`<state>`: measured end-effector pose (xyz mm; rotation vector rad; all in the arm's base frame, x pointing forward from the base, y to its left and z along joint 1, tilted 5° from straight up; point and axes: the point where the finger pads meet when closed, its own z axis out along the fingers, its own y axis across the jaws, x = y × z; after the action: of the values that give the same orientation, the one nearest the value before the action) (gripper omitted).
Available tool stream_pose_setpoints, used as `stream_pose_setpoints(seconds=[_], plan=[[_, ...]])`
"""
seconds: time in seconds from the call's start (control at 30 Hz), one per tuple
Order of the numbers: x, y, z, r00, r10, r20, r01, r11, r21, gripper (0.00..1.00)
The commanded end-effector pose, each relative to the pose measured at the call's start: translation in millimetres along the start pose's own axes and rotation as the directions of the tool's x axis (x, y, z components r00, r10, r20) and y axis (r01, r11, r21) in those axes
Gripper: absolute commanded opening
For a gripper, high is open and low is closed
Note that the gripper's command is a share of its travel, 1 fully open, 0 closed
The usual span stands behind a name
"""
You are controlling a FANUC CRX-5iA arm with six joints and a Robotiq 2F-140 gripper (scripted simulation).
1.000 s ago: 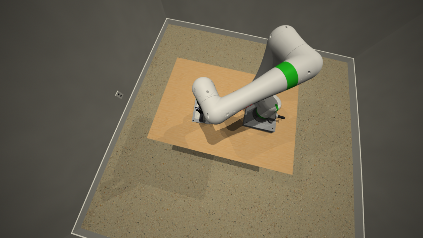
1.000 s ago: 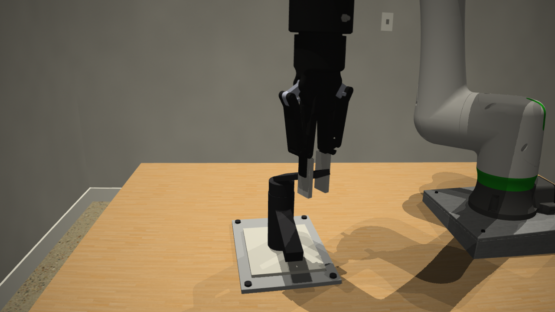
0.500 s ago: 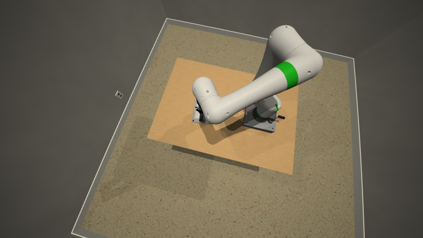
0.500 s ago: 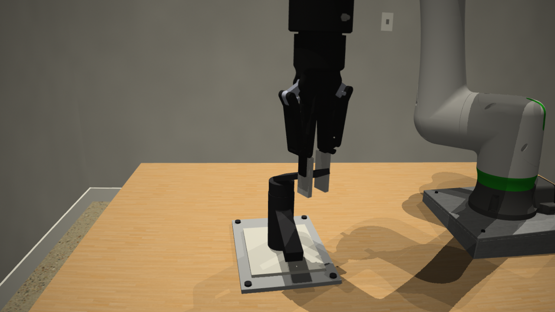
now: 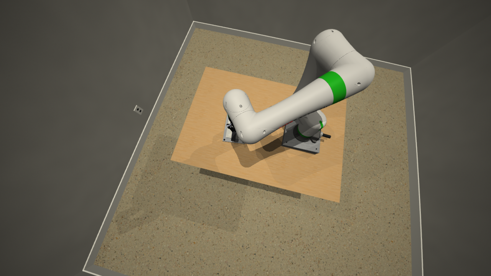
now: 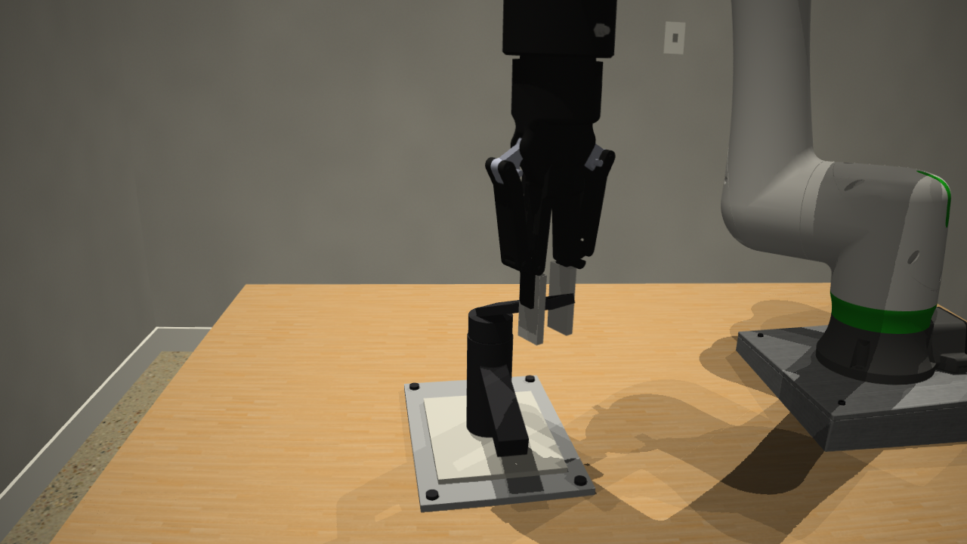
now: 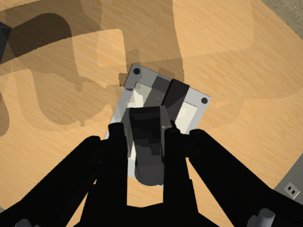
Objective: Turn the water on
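Note:
A black tap (image 6: 488, 378) stands upright on a grey base plate (image 6: 496, 443) on the wooden table. Its spout (image 6: 508, 422) slopes down toward the plate's front. Its thin black lever (image 6: 517, 307) reaches right from the top of the tap body, tilted slightly upward. My gripper (image 6: 546, 323) hangs straight down over the lever and is shut on it, one grey fingertip on each side. In the wrist view the lever (image 7: 146, 147) lies between the two black fingers of the gripper (image 7: 145, 135), above the plate (image 7: 158, 107). In the overhead view the arm hides most of the tap.
The robot's base (image 6: 872, 385) stands on its own dark plate at the right of the table. The table's left edge drops to a gravel floor (image 6: 88, 446) bordered by a low white rim.

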<state>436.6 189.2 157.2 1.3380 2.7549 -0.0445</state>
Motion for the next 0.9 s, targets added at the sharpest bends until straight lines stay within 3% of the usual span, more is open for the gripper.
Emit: stream_pose_setpoints(seconds=[0.0, 0.2, 0.23, 0.87], plan=[[-0.2, 0.2, -0.4, 1.0, 0.0, 0.001, 0.0, 1.0, -0.001, 0.0], [-0.2, 0.2, -0.4, 1.0, 0.0, 0.001, 0.0, 1.0, -0.001, 0.0], [-0.2, 0.2, -0.4, 1.0, 0.0, 0.001, 0.0, 1.0, -0.001, 0.39], [-0.2, 0.2, -0.4, 1.0, 0.0, 0.001, 0.0, 1.0, -0.001, 0.39]])
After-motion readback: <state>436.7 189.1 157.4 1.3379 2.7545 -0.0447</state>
